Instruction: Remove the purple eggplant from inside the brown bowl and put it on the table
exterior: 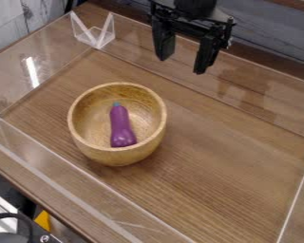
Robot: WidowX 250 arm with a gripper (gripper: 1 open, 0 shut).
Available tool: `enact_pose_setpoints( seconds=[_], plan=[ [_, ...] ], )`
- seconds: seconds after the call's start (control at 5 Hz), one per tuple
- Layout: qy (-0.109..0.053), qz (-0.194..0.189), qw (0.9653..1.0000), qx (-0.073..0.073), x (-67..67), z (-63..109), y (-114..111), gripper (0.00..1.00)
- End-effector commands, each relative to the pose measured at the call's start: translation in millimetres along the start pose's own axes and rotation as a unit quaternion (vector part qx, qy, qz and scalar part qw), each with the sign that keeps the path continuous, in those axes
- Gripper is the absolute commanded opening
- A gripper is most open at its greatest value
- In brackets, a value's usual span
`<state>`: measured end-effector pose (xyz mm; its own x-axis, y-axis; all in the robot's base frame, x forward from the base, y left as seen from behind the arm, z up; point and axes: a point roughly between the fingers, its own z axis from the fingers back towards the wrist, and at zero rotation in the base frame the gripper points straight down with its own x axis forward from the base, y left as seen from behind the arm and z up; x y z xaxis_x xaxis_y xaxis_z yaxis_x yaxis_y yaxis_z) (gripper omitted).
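Fingers [203,57] spread wide, empty, gripper [182,52] hanging at top centre well apart from purple eggplant [121,125] lying inside brown bowl [86,143] at centre-left on table [231,152]; likely light, stiff, slick, so pinch across midsection.

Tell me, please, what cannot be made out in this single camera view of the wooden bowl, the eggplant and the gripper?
- Glossy purple toy eggplant: its underside is hidden by the bowl's inside.
- Round light tan wooden bowl: its far outer side is hidden by its own rim.
- Black open gripper: the arm above it is cut off by the top edge.
- Brown wood-grain table: its near part runs past the bottom edge.
- Dark items at the bottom-left corner: cut off, unidentifiable.
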<state>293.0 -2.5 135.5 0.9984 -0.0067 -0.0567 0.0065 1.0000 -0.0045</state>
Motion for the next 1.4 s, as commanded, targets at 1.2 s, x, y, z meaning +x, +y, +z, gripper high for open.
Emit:
enact_pose_setpoints(
  seconds=[1.2],
  plan=[
    [-0.016,0.138,0.9903,-0.002,-58.5,-32.3,70,1.0]
  ],
)
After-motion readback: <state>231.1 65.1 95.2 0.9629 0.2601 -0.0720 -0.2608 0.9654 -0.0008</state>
